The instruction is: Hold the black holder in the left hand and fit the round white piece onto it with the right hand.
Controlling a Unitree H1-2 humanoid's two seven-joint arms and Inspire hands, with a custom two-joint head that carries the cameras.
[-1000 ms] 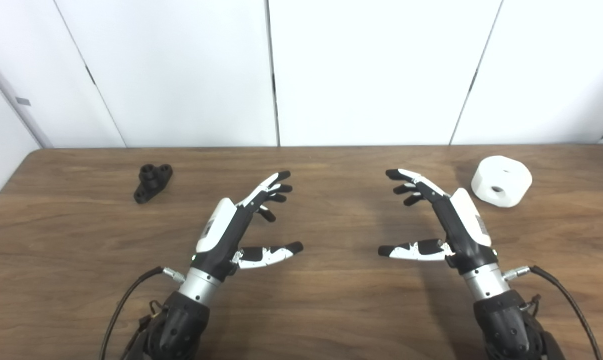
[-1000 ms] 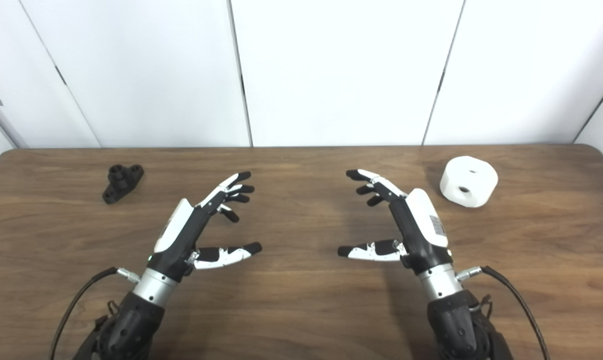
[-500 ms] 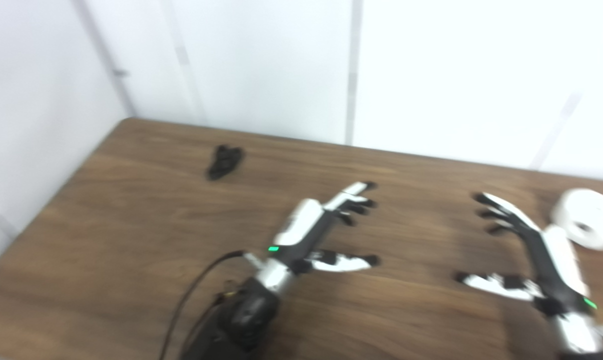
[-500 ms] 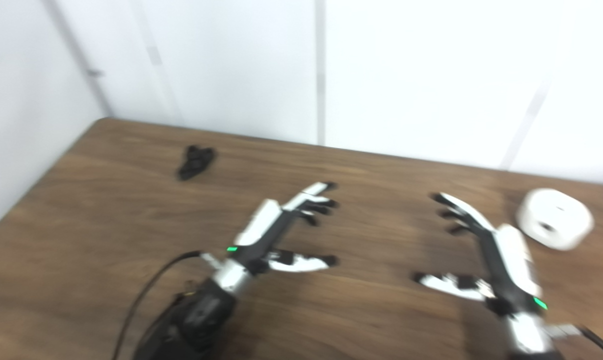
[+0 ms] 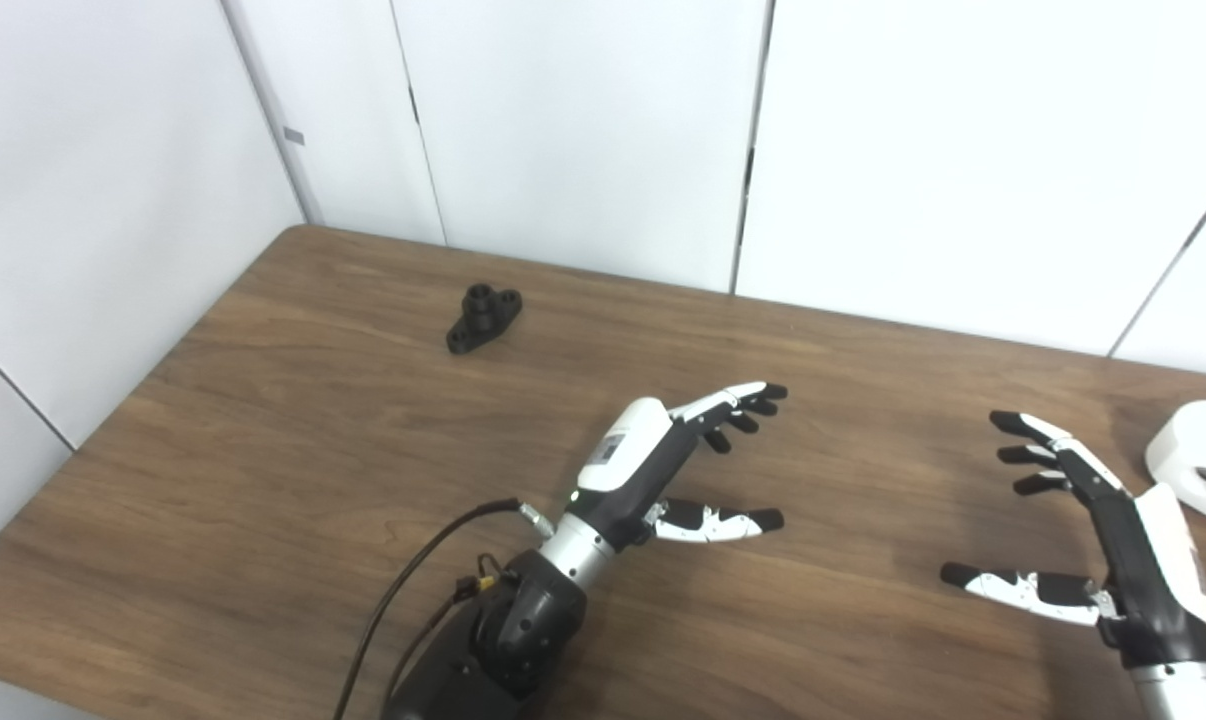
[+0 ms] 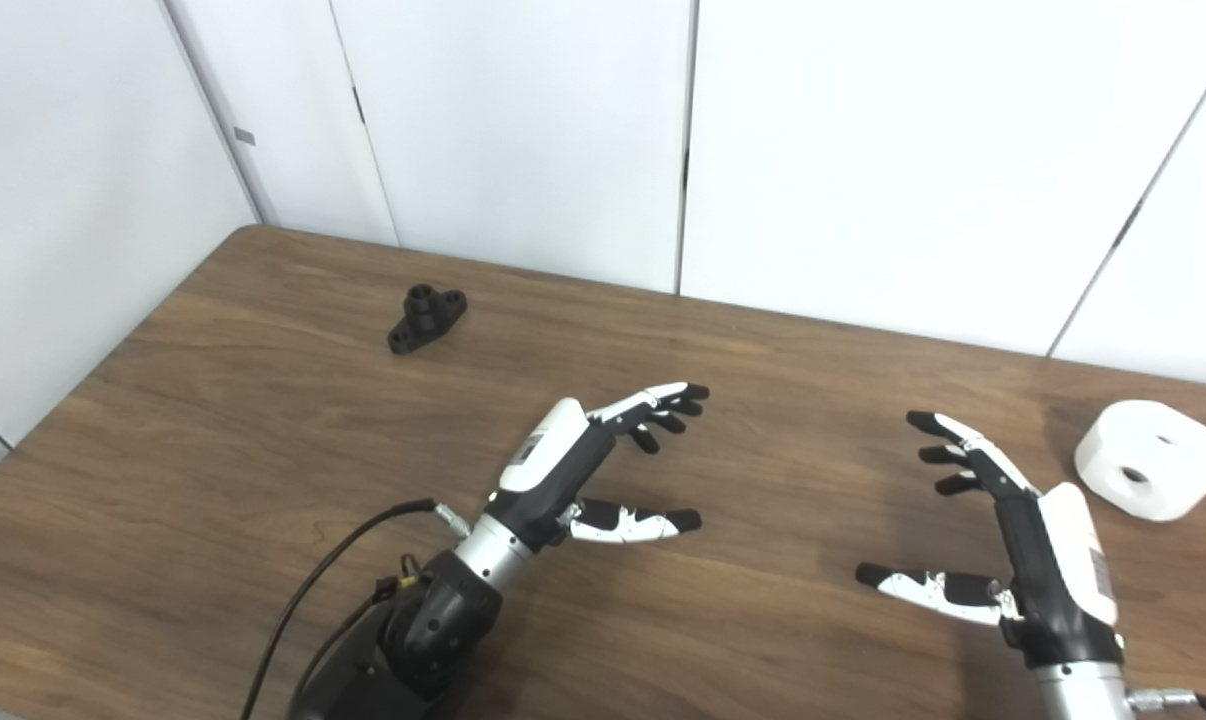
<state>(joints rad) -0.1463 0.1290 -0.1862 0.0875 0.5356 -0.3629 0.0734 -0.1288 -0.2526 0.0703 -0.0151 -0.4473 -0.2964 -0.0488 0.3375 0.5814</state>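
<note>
Nearest us, our left hand [image 6: 573, 470] and right hand [image 6: 1023, 560] hovered above the table [image 6: 263, 480], both spread wide and holding nothing. Just beyond the right hand lay the round white piece [image 6: 1150, 459]; farthest off sat the black holder [image 6: 427, 318]. We judged nothing begun; the left must first reach the holder.

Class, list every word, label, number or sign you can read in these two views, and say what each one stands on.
No text can be read.
Left hand: a small label on its white back, too small to read.
Right hand: a grey label on its back, too blurred to read.
Black holder and round white piece: no markings visible.
</note>
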